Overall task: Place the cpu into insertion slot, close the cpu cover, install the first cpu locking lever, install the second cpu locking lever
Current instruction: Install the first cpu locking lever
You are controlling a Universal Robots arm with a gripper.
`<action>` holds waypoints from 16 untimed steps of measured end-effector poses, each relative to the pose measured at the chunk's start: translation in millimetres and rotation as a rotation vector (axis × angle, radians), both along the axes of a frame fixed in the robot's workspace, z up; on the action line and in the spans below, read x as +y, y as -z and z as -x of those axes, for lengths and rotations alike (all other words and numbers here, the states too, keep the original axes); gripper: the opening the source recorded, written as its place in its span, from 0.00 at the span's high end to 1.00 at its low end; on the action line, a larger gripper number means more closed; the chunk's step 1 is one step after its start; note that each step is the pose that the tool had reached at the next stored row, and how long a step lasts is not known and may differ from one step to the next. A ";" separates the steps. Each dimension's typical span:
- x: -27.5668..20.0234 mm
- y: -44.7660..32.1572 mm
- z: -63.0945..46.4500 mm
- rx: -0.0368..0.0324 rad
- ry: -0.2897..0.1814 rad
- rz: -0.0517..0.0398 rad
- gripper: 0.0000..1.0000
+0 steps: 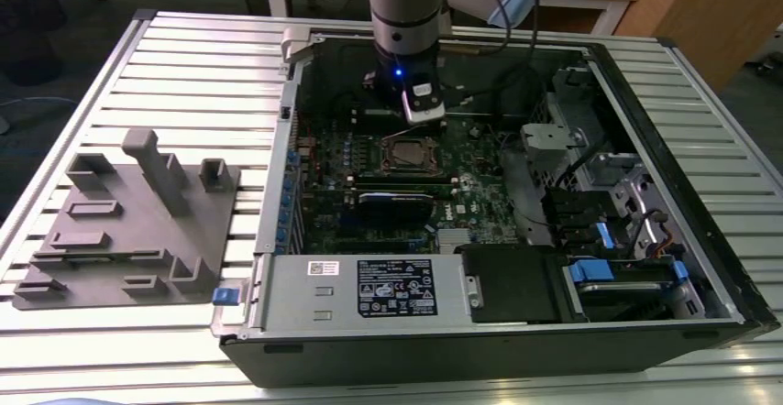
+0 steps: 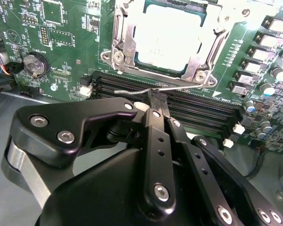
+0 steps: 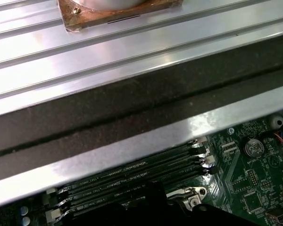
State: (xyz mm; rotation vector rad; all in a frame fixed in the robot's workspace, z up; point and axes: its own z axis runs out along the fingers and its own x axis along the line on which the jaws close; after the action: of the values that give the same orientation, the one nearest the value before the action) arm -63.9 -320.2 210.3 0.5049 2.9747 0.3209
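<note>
End effector [image 2: 155, 98] clenched, apparently pinching the cpu locking lever [image 2: 129, 92] by its hooked free end, a thin springy slip-prone wire, while the fragile cpu [image 2: 167, 40] sits in the insertion slot [image 1: 410, 153] under the cpu cover [image 2: 119, 44].

The computer case [image 1: 490, 355] lay open on the worktop [image 1: 183, 75], with a fixture block [image 1: 128, 222] beside it toward the exterior view's left. Inside, the cpu [image 2: 167, 40] sat in the insertion slot [image 1: 410, 153], the cpu cover [image 2: 120, 44] flat around it. Memory slots [image 2: 203, 106] ran just beside the socket, between it and the pincer [image 2: 155, 96], whose tips met on a locking lever [image 2: 127, 92]. A coin battery [image 2: 34, 63] sat on the board [image 2: 75, 28], apart from the socket.
</note>
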 end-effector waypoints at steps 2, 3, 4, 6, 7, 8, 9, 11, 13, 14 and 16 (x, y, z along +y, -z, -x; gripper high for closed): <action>0.2 1.3 -0.1 0.0000 0.000 0.0003 0.89; 0.5 1.7 -0.3 0.0002 0.000 0.0008 0.89; 0.8 2.2 -0.4 0.0001 0.000 0.0013 0.89; 1.5 3.1 -0.7 0.0000 0.000 0.0022 0.89; 1.9 3.4 -0.9 0.0001 0.000 0.0031 0.89; 2.4 3.8 -1.2 0.0000 0.000 0.0039 0.89; 2.8 4.2 -1.5 -0.0002 0.000 0.0044 0.89; 3.3 4.6 -2.1 -0.0001 0.000 0.0061 0.89; 3.4 4.8 -2.4 -0.0001 0.001 0.0099 0.89; 3.4 4.8 -2.4 0.0000 0.001 0.0117 0.89; 3.4 4.7 -2.4 0.0000 0.001 0.0118 0.89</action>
State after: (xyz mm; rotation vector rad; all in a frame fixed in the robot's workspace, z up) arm -61.5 -316.8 205.6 0.5046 2.9745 0.3031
